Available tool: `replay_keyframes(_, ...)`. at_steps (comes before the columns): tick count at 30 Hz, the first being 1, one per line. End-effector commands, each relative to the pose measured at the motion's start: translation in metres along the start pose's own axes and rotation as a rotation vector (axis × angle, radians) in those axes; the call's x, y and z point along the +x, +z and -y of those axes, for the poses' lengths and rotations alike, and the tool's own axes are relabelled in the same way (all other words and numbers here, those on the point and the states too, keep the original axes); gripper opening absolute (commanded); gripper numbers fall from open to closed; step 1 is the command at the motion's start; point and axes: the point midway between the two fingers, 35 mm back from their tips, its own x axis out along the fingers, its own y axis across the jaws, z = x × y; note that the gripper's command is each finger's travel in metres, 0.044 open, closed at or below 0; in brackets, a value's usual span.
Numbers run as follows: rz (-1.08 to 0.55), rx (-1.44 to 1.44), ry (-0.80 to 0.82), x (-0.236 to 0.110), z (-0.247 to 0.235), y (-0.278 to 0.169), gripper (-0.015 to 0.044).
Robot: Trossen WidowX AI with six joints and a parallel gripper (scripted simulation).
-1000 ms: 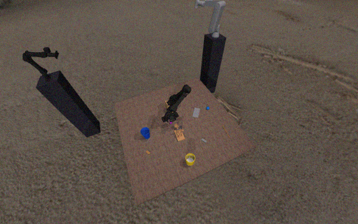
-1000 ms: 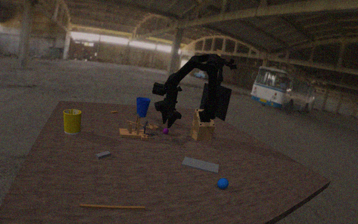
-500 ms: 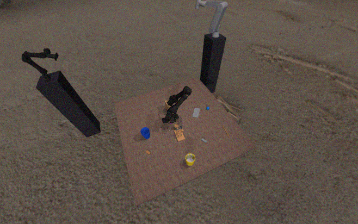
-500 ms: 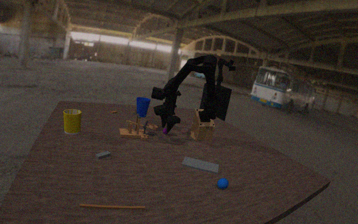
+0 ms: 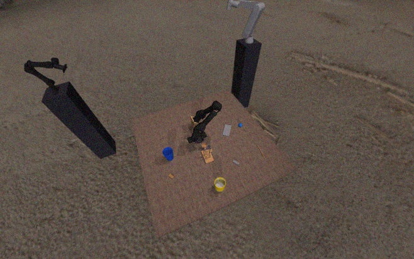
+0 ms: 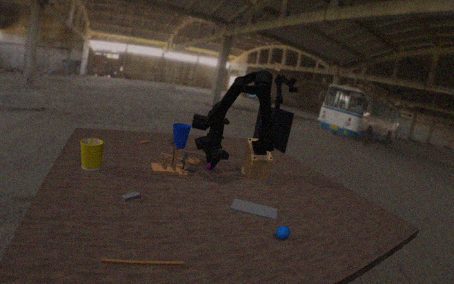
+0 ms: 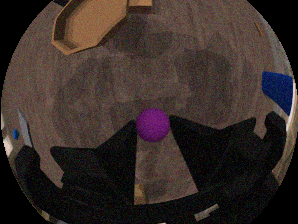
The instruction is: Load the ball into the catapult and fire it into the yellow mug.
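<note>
The purple ball [image 7: 152,124] [image 6: 208,166] rests on the brown board [image 5: 189,201] [image 6: 86,234], right between my fingertips. My gripper [image 7: 152,121] [image 6: 211,165] [image 5: 195,141] is lowered to the board and shut on the ball. The wooden catapult [image 5: 207,154] [image 6: 170,165] [image 7: 93,19] stands just beyond the gripper, a short way from the ball. The yellow mug [image 5: 219,184] [image 6: 91,153] stands upright further on, near the board's front in the top view.
A blue cup [image 5: 168,153] [image 6: 181,135] [image 7: 280,90] stands beside the catapult. A blue ball [image 5: 240,125] [image 6: 282,233], a grey slab [image 5: 226,129] [image 6: 254,209], a small grey block [image 5: 236,162] [image 6: 130,196], a thin stick [image 5: 261,151] [image 6: 142,262] and an orange block [image 5: 170,176] lie about. Two dark pillars [image 5: 78,119] [image 5: 246,70] stand off the board.
</note>
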Motion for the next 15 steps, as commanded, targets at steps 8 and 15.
replay_keyframes(8, 0.002, 0.008, 0.002, -0.007, 0.001, 0.002, 0.0000)
replay_keyframes(15, 0.003, 0.010, -0.009, -0.049, 0.007, 0.007, 0.0000)
